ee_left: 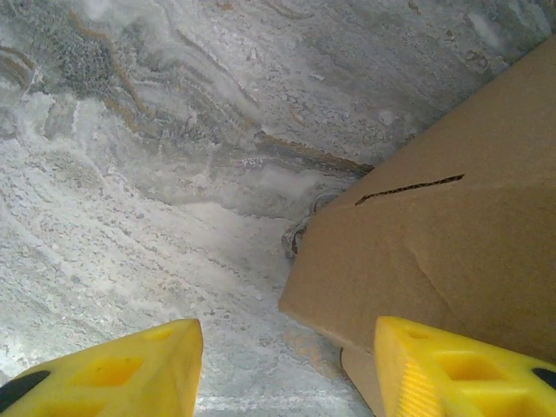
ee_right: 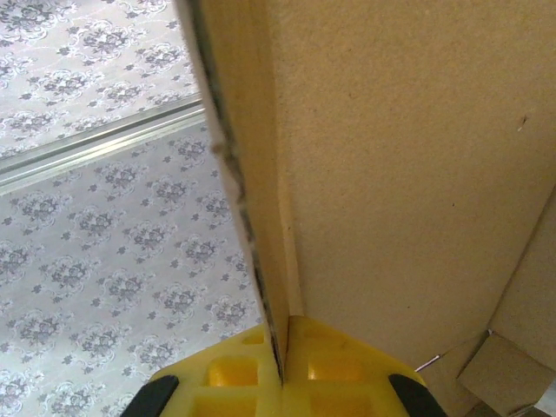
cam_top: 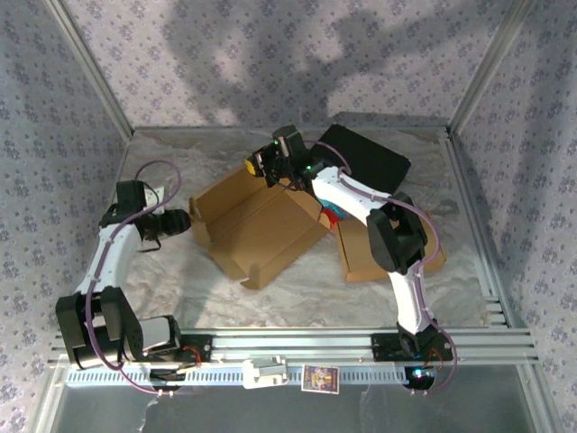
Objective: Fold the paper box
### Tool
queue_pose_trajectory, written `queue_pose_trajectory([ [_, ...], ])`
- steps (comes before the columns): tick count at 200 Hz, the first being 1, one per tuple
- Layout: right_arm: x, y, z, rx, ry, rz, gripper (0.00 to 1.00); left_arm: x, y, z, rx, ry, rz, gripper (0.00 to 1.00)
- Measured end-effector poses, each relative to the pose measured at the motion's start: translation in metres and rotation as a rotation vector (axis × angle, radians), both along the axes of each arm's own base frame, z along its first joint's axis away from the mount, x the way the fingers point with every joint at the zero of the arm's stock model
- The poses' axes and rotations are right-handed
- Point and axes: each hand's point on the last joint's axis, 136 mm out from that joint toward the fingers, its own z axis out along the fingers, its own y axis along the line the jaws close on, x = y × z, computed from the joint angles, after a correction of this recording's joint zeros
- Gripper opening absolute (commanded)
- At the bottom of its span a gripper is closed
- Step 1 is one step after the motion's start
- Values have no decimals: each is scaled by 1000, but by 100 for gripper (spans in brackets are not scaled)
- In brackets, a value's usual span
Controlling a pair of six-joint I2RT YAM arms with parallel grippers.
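Note:
The paper box [cam_top: 257,225] is a brown cardboard carton lying open in the middle of the table, its walls partly raised. My right gripper [cam_top: 261,165] is at the box's far corner. In the right wrist view its yellow fingers [ee_right: 347,373] are shut on the edge of an upright cardboard wall [ee_right: 408,174]. My left gripper [cam_top: 185,221] hovers at the box's left end, open. In the left wrist view a flap with a slot [ee_left: 434,252] lies beside the right finger [ee_left: 452,373], with bare table between the fingertips.
A second flat cardboard piece [cam_top: 361,257] lies right of the box under the right arm. A black case [cam_top: 365,158] sits at the back right. A small red and blue item [cam_top: 332,215] lies between the two cardboards. Frame rails border the table.

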Motion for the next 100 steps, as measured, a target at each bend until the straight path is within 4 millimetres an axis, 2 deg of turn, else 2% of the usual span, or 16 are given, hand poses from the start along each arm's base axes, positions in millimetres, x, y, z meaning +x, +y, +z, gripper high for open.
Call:
queue_pose_trajectory([
  [32, 2, -1, 7, 7, 0, 11, 0, -5, 5, 4, 33, -12, 11, 54],
  [77, 3, -3, 8, 9, 7, 23, 0, -8, 13, -1, 77, 6, 41, 53],
  [88, 3, -2, 5, 8, 13, 28, 0, -8, 15, -1, 84, 6, 43, 47],
  [96, 4, -2, 4, 8, 16, 28, 0, -8, 15, -1, 88, 5, 36, 33],
  [100, 4, -2, 3, 8, 17, 30, 0, -8, 15, -1, 89, 5, 36, 29],
])
